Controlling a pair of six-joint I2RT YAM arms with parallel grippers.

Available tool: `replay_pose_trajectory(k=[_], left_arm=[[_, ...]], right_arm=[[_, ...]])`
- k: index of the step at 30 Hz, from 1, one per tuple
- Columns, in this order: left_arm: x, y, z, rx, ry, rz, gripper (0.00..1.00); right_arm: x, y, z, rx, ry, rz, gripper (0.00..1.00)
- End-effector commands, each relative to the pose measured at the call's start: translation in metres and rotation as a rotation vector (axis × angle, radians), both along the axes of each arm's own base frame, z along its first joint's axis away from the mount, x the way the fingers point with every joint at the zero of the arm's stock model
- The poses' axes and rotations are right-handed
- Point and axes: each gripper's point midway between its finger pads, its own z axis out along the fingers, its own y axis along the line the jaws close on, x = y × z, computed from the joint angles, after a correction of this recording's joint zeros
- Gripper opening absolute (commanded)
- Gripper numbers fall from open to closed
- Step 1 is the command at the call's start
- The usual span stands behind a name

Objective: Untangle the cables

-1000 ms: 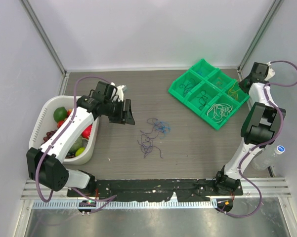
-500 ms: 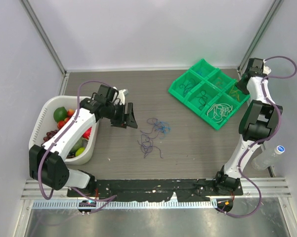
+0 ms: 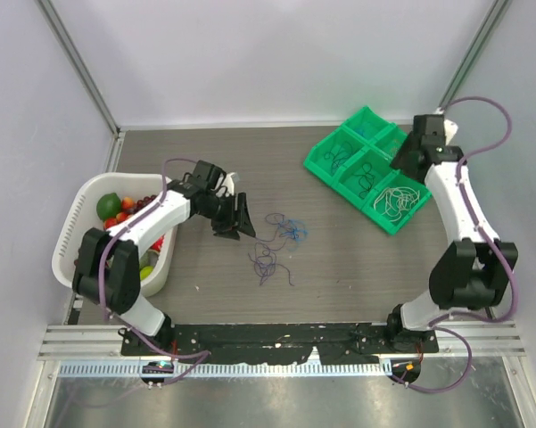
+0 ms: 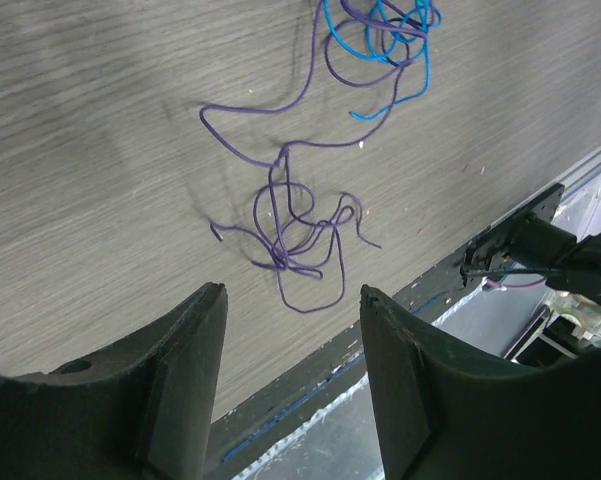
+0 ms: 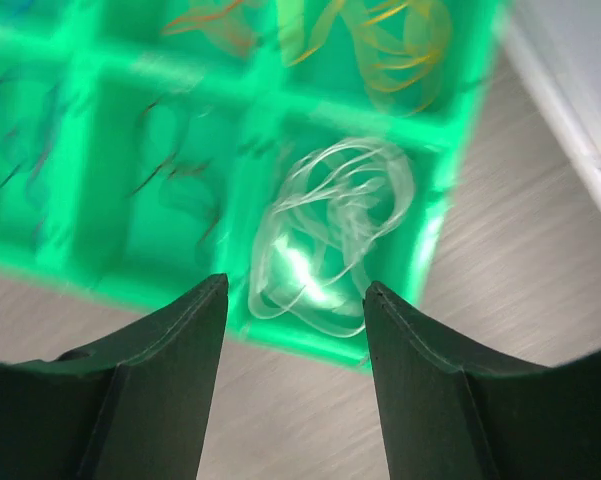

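Left pincer [image 4: 292,295] gapes empty near cables [image 4: 280,215] — right pincer [image 5: 295,287] gapes above tray [image 5: 100,285] edge.

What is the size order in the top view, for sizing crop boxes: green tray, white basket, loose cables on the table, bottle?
1. white basket and green tray: look about alike, not ranked.
2. loose cables, taken as a spread.
3. bottle, partly hidden.
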Motion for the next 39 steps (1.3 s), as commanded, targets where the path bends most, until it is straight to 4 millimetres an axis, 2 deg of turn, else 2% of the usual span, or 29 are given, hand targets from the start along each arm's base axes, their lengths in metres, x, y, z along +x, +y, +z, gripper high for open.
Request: replay_pose_trajectory(k=[1,2,3,4,5,9,11,14,17,20,24,28,31,33,36,39], left_arm=[[0.014,-0.014,-0.009,-0.052,0.023,0.012,0.59],[0.017,-0.016,-0.013,-0.047,0.028,0.01,0.59],[0.018,-0.018,-0.019,-0.038,0.041,0.005,0.59],[0.019,-0.019,-0.023,-0.031,0.047,0.001,0.57],[0.019,-0.022,-0.028,-0.02,0.058,-0.007,0.55],[0.014,-0.038,-0.039,-0.022,0.102,-0.043,0.44],[0.011,-0.045,-0.043,-0.01,0.109,-0.054,0.35],[0.008,-0.047,-0.045,0.022,0.108,-0.067,0.16],[0.003,-0.042,-0.036,0.043,0.087,-0.07,0.0],[0.001,-0.037,-0.01,0.039,0.023,-0.081,0.0],[-0.001,-0.031,0.045,-0.008,-0.109,-0.044,0.0],[-0.008,-0.038,0.11,-0.157,-0.224,-0.022,0.0],[-0.009,-0.036,0.159,-0.205,-0.325,-0.015,0.0],[-0.007,-0.031,0.201,-0.227,-0.435,-0.006,0.0],[-0.01,-0.023,0.27,-0.284,-0.622,0.003,0.0],[-0.017,-0.014,0.341,-0.362,-0.809,0.025,0.0]], right_arm=[[-0.013,0.12,-0.001,0.164,-0.11,0.407,0.62],[-0.019,0.166,0.005,0.243,-0.159,0.561,0.62],[-0.035,0.194,-0.015,0.283,-0.122,0.641,0.62],[-0.038,0.222,-0.007,0.364,-0.177,0.734,0.62],[-0.053,0.245,-0.022,0.413,-0.146,0.798,0.62],[-0.09,0.313,-0.044,0.58,-0.066,0.969,0.59],[-0.103,0.335,-0.05,0.565,-0.046,1.038,0.59],[-0.111,0.345,-0.061,0.558,0.001,1.065,0.59],[-0.118,0.358,-0.066,0.628,0.021,1.124,0.59],[-0.124,0.369,-0.076,0.628,0.055,1.171,0.59],[-0.129,0.377,-0.096,0.637,0.093,1.178,0.58],[-0.127,0.387,-0.115,0.61,0.123,1.167,0.57],[-0.116,0.375,-0.137,0.527,0.156,1.05,0.51],[-0.112,0.365,-0.154,0.484,0.19,0.984,0.41],[-0.114,0.357,-0.173,0.469,0.254,0.943,0.33],[-0.115,0.351,-0.178,0.447,0.271,0.932,0.26]])
